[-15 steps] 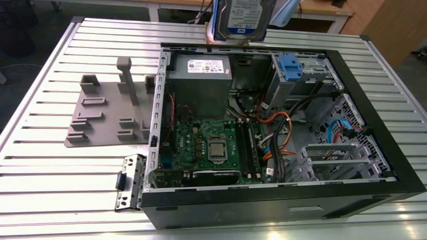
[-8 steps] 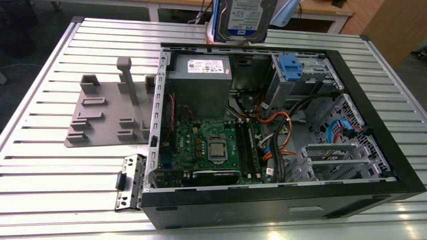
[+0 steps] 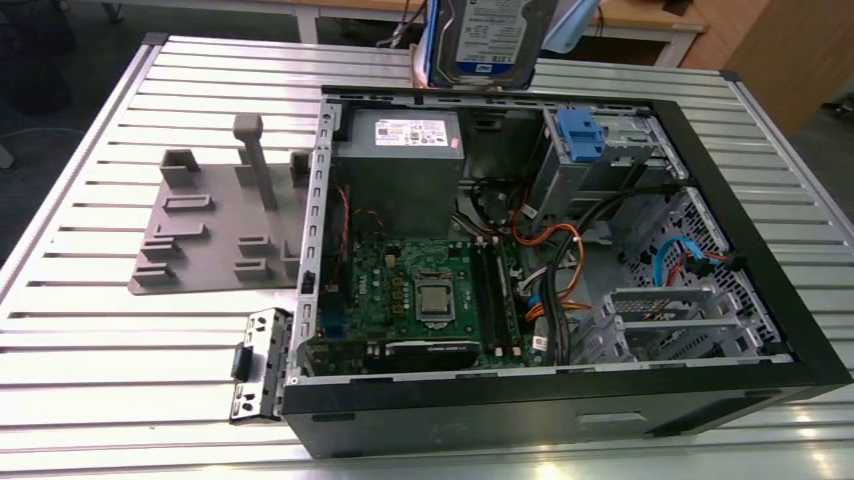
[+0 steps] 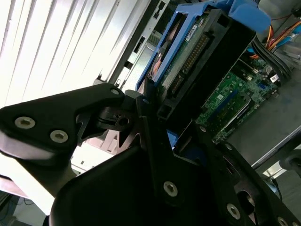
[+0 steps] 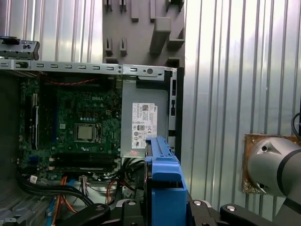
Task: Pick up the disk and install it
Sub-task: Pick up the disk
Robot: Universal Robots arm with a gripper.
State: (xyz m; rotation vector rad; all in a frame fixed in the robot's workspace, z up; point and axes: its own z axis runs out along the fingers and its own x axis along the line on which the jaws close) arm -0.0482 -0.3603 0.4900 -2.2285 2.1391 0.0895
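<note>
Slatted metal table [image 3: 120, 330]; open computer case [image 3: 747, 250] on it; disk [image 4: 197, 44] clamped between fingers [image 4: 148, 123], clear above case rim.

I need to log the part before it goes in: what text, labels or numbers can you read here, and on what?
Blue-and-white label on the disk: lines of print, too small to read.
White sticker on the power supply: print and symbols, too small to read.
Nothing here can be quoted reliably.
</note>
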